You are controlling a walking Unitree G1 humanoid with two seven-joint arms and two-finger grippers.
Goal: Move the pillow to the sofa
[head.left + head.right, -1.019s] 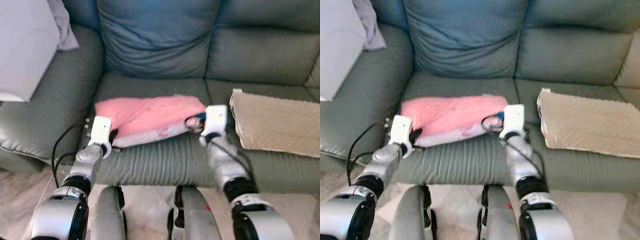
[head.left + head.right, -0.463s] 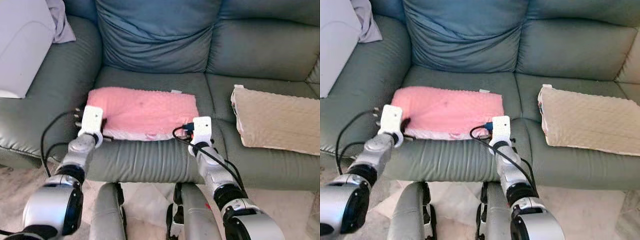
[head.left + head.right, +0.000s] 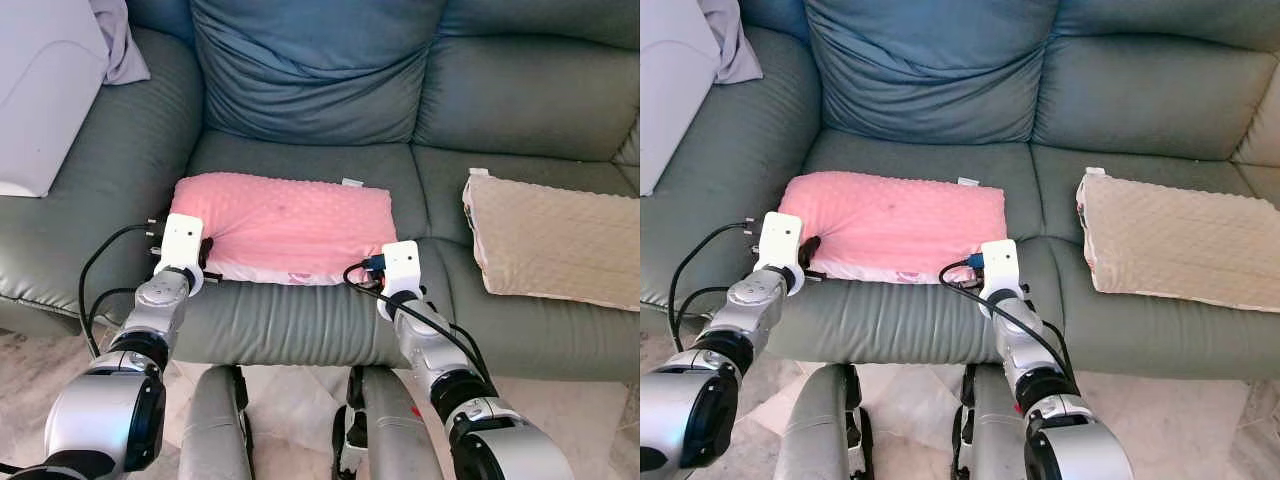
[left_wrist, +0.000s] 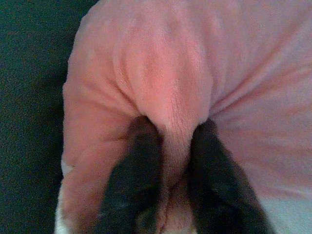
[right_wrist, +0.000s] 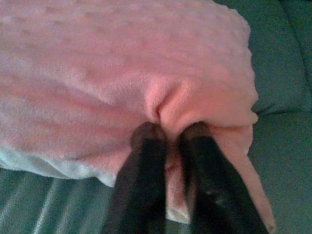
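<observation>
On the sofa (image 3: 300, 160) seat, pink pillow (image 3: 285, 225) lying flat, placement seemingly done, left gripper (image 4: 168, 161) and right gripper (image 5: 168, 141) fingers clamped on its near corners, release and withdrawal left.

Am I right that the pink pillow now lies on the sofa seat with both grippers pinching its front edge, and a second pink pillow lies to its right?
Not quite: the second pillow is beige, not pink, as the left eye view shows. The rest holds: the pink pillow lies on the sofa seat, and the left gripper and the right gripper each pinch its front edge.
</observation>
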